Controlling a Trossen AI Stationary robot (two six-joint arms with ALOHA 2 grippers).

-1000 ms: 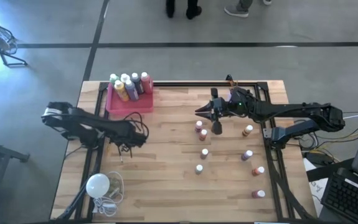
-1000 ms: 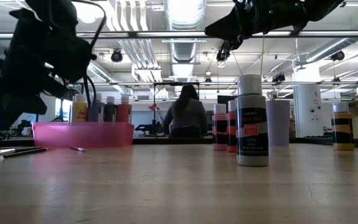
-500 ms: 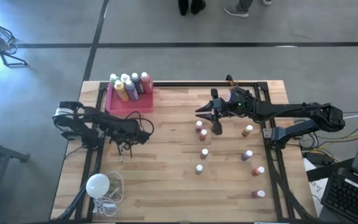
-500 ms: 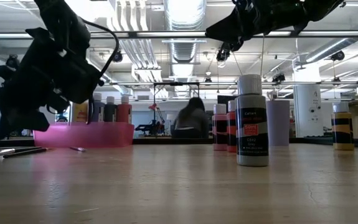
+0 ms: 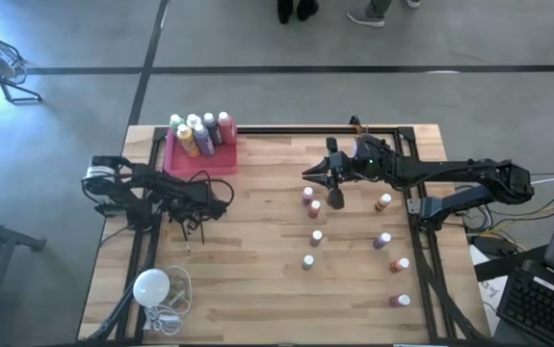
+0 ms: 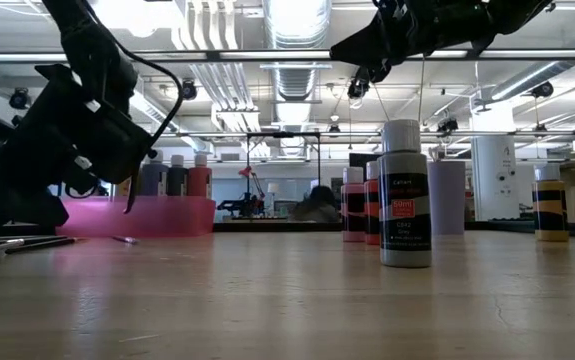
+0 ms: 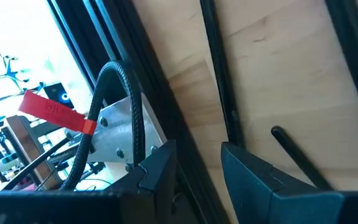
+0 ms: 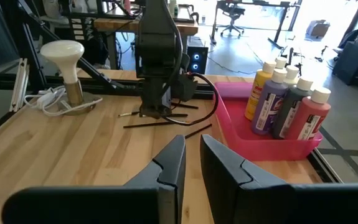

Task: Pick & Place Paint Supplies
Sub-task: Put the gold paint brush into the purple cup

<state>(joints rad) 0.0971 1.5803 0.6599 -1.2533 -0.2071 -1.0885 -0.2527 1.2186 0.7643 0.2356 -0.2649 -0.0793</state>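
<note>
Thin dark paintbrushes [image 8: 160,122] lie flat on the wood at the table's left side, near the black frame rail [image 7: 166,93]. My left gripper [image 7: 198,163] hangs open just above them, pointing steeply down; one brush [image 7: 219,74] runs toward the gap and another [image 7: 297,155] lies beside one finger. White-capped paint bottles [image 5: 199,130] stand in a pink tray [image 5: 201,162] at the far left. Small bottles [image 5: 313,207] stand loose on the right half. My right gripper [image 8: 193,152] hovers high over them, its fingers nearly together and holding nothing.
A white bulb with its coiled cord [image 5: 151,286] lies at the near left corner. A grey-capped bottle [image 6: 405,195] stands close to the low camera among the loose ones. Black frame rails [image 5: 421,241] run along both table sides.
My left gripper has sunk toward the paintbrushes, tipping nearer to level, with its fingers staying equally far apart. The brushes and bottles have kept their places.
</note>
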